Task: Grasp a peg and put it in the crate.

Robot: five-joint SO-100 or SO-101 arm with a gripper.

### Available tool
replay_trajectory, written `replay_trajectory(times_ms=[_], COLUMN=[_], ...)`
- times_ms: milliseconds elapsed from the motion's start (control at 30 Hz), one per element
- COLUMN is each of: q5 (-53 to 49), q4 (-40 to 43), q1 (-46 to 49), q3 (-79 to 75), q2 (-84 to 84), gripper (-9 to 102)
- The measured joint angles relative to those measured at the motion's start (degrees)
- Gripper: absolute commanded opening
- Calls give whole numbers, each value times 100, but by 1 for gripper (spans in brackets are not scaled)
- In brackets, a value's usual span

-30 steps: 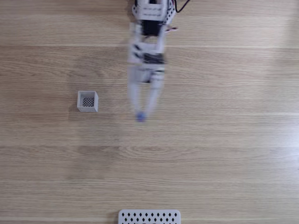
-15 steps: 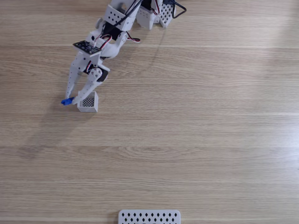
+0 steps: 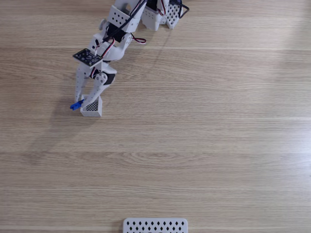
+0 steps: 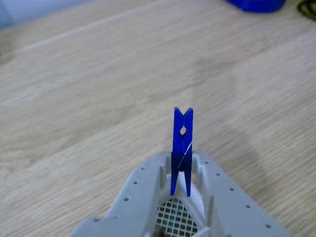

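1. In the fixed view I see a light wood-grain table [image 3: 209, 145] that is mostly bare. A flat white panel with diamond-shaped holes [image 3: 155, 225] lies at the bottom centre edge, well apart from everything else.
2. The white perforated plastic arm [image 3: 114, 34] reaches down from the top centre toward the left of the frame, with red and black wires on its upper part.
3. The small white square open-topped crate [image 3: 92, 107] sits at middle left. Its mesh bottom shows dark holes, and I see nothing lying in it. One finger of the arm overlaps its upper edge.
4. My hand [image 3: 83, 101] is clamped on the slim bright-blue clothes-peg [image 3: 76, 104], whose free end sticks out just past the crate's left wall.
5. In the other view the peg [image 4: 181, 148] stands upright at centre, forked at its tip, pinched between the two grey studded fingers [image 4: 143, 185] of the hand [image 4: 181, 170]. White mesh shows beneath them at the bottom edge.
6. A dark blue object [image 4: 256, 4], cut off, sits at the top right there.
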Motion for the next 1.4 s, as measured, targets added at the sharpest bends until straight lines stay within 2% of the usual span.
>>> replay_trajectory(times_ms=[400,667,767,1000,1167,1400], q5=[0,0,0,0,0,0], q4=[510,519,519,519,519,536], q1=[0,0,0,0,-18,-114], q3=[0,0,0,0,0,0], q2=[0,0,0,0,0,281], gripper=[0,18,21,15,-3,-1])
